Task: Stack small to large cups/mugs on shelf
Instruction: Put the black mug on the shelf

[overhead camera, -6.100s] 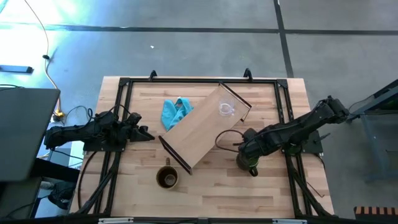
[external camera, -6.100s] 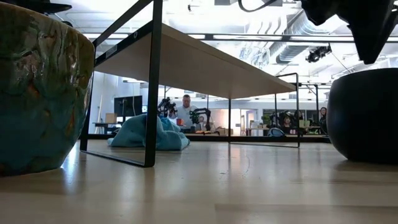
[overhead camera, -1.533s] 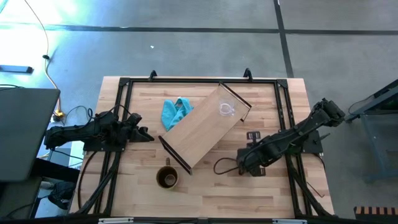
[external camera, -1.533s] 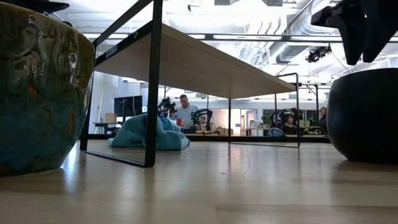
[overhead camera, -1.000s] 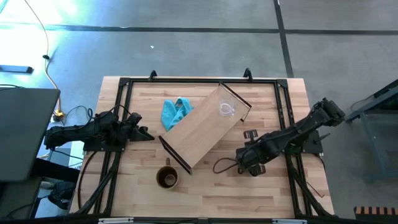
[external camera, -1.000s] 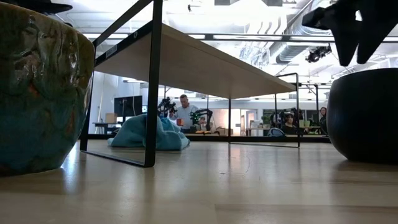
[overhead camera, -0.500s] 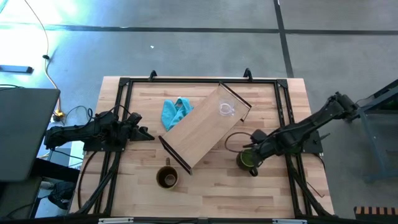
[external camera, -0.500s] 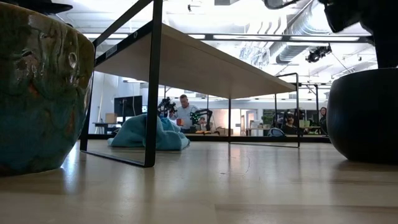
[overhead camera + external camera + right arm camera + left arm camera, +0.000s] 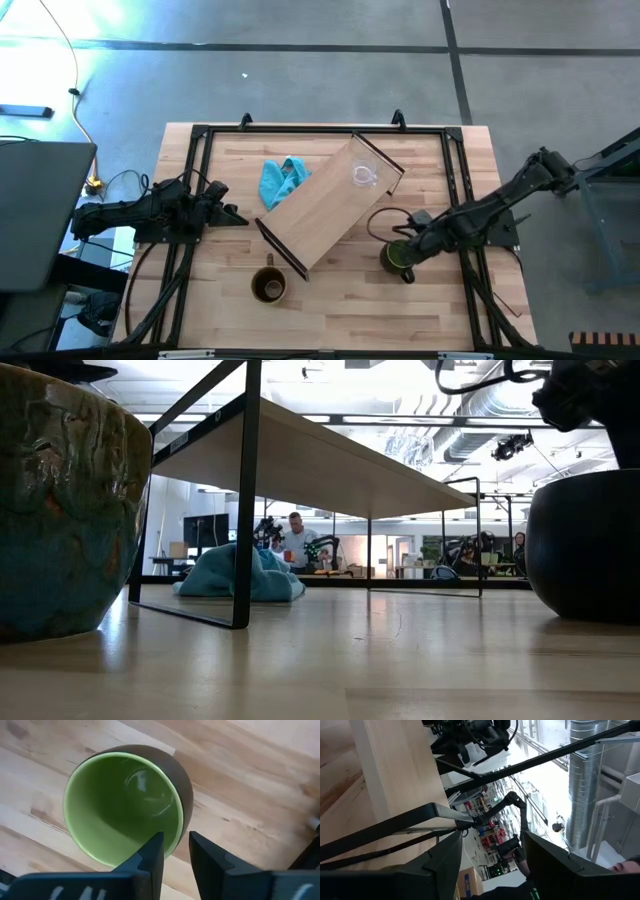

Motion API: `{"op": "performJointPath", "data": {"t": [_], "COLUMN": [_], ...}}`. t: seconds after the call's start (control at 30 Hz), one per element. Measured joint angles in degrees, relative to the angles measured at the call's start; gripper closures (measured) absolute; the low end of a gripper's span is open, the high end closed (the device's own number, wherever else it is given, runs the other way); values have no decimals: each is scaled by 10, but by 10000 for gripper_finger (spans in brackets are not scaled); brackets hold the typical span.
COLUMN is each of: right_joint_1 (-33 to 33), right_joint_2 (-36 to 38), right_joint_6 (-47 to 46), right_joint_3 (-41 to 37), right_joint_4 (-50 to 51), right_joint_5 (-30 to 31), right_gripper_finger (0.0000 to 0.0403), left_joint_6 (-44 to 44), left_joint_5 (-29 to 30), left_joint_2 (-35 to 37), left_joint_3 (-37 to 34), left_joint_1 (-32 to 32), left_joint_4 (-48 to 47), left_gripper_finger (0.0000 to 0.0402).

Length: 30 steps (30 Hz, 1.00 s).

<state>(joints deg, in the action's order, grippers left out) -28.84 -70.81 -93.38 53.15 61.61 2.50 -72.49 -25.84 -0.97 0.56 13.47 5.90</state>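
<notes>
High view, catalogued near to far.

1. Brown glazed handled mug (image 9: 268, 287): upright on the wooden counter (image 9: 440, 310), near-left, just off the shelf's near end. Untouched.

2. Green-lined dark handled mug (image 9: 120, 805): upright on the counter, near-right, clear of the shelf. It has not shifted over the last second.

3. Right gripper (image 9: 175, 845): a second ago it covered the mug; it now sits over the mug's far-right rim. Its fingers (image 9: 152, 857) have narrowed and straddle the mug wall, one inside and one outside. A sliver of green lining shows beside the inner one, so they look parted, not yet clamped. Judgement: the grasp on the middle-sized vessel is being set, and the lift has not begun.

4. Left gripper (image 9: 228, 214): waiting at the counter's left edge, fingers (image 9: 445, 860) spread and holding nothing.

5. Long pale wooden shelf with black end frames (image 9: 320, 215): lying diagonally mid-counter.

6. Small clear glass cup (image 9: 362, 176): on the shelf's far-right end. Smallest item placed; two mugs remain.

7. Crumpled blue cloth (image 9: 282, 181): far-left of the shelf.
</notes>
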Motion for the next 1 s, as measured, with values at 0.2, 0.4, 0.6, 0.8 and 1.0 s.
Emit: {"op": "performJointPath", "data": {"t": [0.2,0.4,0.6,0.8,1.0], "right_joint_1": [-24,-47,-51,-51,-51], "right_joint_2": [0,0,0,0,-1], "right_joint_6": [-78,-164,-193,-199,-223], "right_joint_3": [0,0,0,0,0], "right_joint_4": [0,-9,-14,-30,-23], "right_joint_5": [-21,-23,-9,15,16], "right_gripper_finger": [341,330,307,276,260], "left_joint_6": [0,3,17,18,19], "left_joint_5": [0,0,0,0,0], "left_joint_2": [0,0,0,0,0], "left_joint_3": [0,0,0,0,0], "left_joint_1": [0,0,0,0,0], "left_joint_4": [0,0,0,0,0], "left_gripper_finger": [202,202,202,202,202]}}
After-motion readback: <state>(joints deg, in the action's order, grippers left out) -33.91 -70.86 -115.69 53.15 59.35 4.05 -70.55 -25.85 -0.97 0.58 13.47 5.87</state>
